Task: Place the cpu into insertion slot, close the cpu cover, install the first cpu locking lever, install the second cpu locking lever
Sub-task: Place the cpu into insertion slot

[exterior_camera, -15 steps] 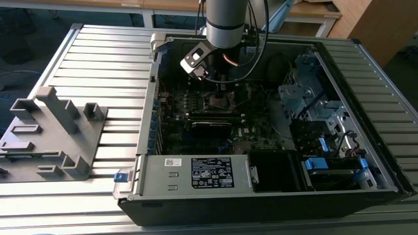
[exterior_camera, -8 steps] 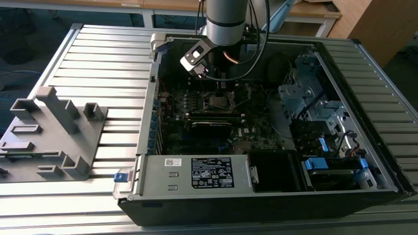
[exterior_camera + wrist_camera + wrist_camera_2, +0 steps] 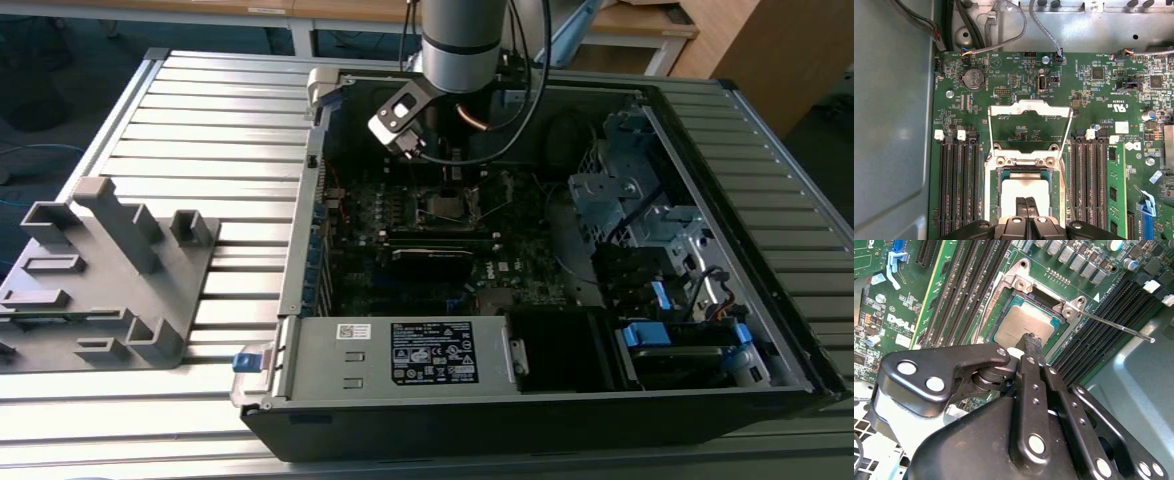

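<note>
The cpu [image 3: 1026, 186], a flat square chip with a dull silver top, lies flat in the insertion slot [image 3: 1040, 300] on the green motherboard. My gripper [image 3: 1031, 341] is shut, its two dark fingers pressed together with nothing between them. Their tip rests at the chip's near edge [image 3: 1016, 324]. The first wrist view shows the same fingers [image 3: 1026, 204] over the chip. The cpu cover [image 3: 1030, 106], a thin silver frame with a square window, is swung open and lies back beyond the slot. A thin locking lever [image 3: 1119, 328] sticks out unlatched beside the slot. In the exterior view the gripper [image 3: 404, 140] hangs above the socket [image 3: 447, 203].
Black memory slots [image 3: 956, 190] flank the socket on both sides. Loose cables [image 3: 1004, 30] run along the case wall beyond the cover. The open case holds a power supply [image 3: 400, 355] and drive cages [image 3: 627, 200]. A grey fixture [image 3: 107, 270] stands on the table at the exterior view's left.
</note>
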### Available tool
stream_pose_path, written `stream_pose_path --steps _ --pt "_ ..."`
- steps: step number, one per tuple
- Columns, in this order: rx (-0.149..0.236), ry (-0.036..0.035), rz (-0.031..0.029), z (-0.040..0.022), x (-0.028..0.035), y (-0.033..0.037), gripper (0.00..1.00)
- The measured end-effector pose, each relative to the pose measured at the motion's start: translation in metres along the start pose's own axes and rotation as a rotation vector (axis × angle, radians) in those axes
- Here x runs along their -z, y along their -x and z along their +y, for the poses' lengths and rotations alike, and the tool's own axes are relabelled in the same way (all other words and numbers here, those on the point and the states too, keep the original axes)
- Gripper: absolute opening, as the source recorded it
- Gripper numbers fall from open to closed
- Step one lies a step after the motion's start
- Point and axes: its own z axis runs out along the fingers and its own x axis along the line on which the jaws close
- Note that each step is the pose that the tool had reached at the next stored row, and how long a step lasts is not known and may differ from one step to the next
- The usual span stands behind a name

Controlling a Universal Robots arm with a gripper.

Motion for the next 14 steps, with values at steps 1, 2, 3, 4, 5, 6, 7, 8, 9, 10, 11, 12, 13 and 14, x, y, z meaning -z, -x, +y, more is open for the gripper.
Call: stream_pose_path --steps 1,2,3,4,5,6,7,8,9,10,11,12,13,14 --pt "0.0 0.0 0.0 0.0 0.0001 0.0 0.11" --pt "0.0 -0.0007 0.0 0.0 0.0001 0.0 0.11" --pt "0.0 -0.0049 -0.0001 0.0001 0.0001 0.0 0.11" --pt "0.0 -0.012 -0.0002 0.0001 0.0001 0.0 0.11" --pt "0.0 -0.0147 -0.0004 0.0001 0.0002 0.0 0.11" --pt "0.0 -0.0154 -0.0005 0.0001 0.0002 0.0 0.11" --pt "0.0 -0.0161 -0.0004 0.0001 0.0001 0.0 0.11" --pt "0.0 -0.0167 -0.0003 0.0002 0.0001 0.0 0.11" --pt "0.0 -0.0171 -0.0003 0.0002 0.0001 0.0 0.11" --pt "0.0 -0.0183 -0.0002 0.0005 -0.0001 0.0 0.11" --pt "0.0 -0.0202 -0.0002 0.0007 -0.0001 0.0 0.11" --pt "0.0 -0.0208 -0.0003 0.0007 -0.0001 0.0 0.11" --pt "0.0 -0.0209 -0.0003 0.0007 -0.0001 0.0 0.11" --pt "0.0 -0.0247 -0.0003 0.0007 -0.0001 0.0 0.11"
